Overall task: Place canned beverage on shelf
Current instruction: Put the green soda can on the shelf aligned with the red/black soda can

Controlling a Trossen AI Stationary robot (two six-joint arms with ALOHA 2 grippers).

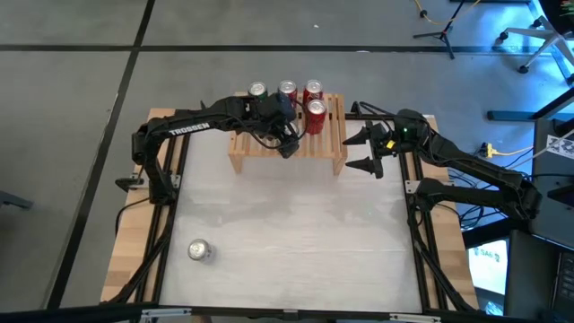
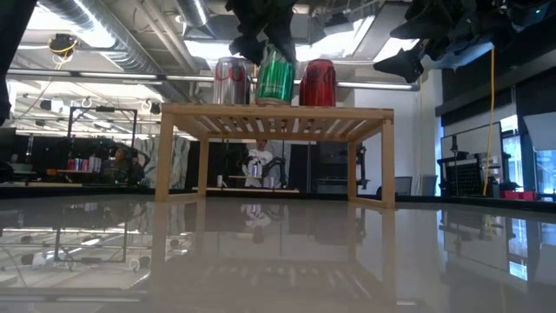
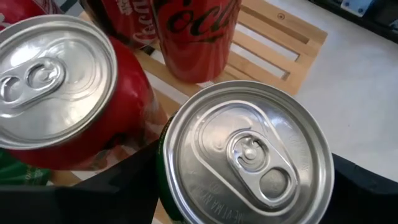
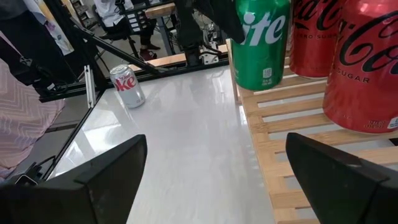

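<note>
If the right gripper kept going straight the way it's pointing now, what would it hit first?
Probably the shelf: the right gripper, fingers open, points along the shelf's edge, with the nearest red can and green can beyond. Depth is unclear, so it might skim past over bare table.

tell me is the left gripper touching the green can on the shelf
Touching. In the left wrist view the left gripper has a dark finger against each side of the green can.

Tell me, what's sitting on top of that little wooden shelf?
On the shelf: a silver can, a green can between the left gripper fingers, and red cans. The arm hides some.
</note>
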